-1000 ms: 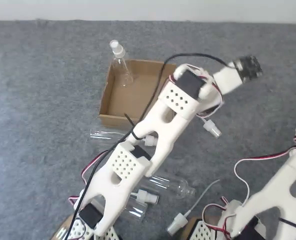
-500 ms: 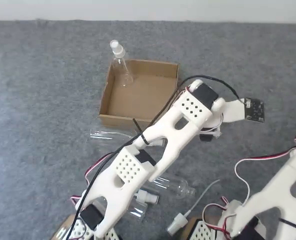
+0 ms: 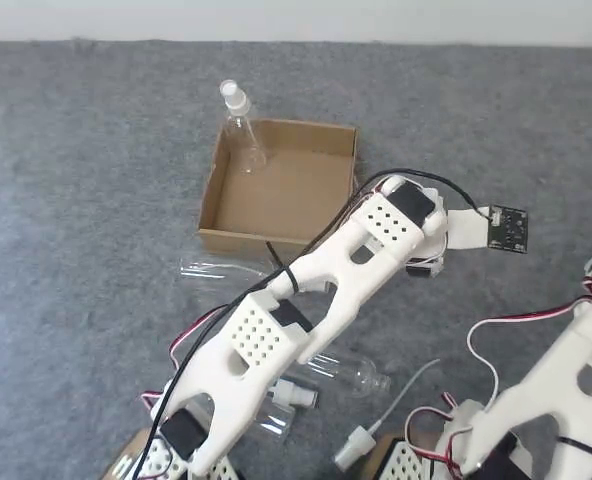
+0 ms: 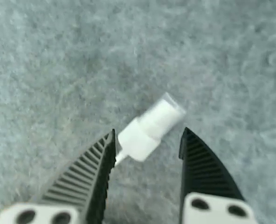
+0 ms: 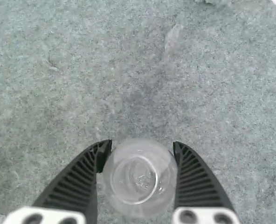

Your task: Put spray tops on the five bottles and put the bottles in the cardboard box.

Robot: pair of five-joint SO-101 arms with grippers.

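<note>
Between the spread jaws of the left pincer, a spray top is seen lying on the worktop, bracketed for pickup. An uncapped bottle is pinched mouth-up in the right pincer, presumably so that a top can be fitted.

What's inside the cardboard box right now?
In the brown cardboard box, one clear plastic bottle with a white spray top stands in the far left corner. The white left arm covers the near right corner, hiding that spot.
</note>
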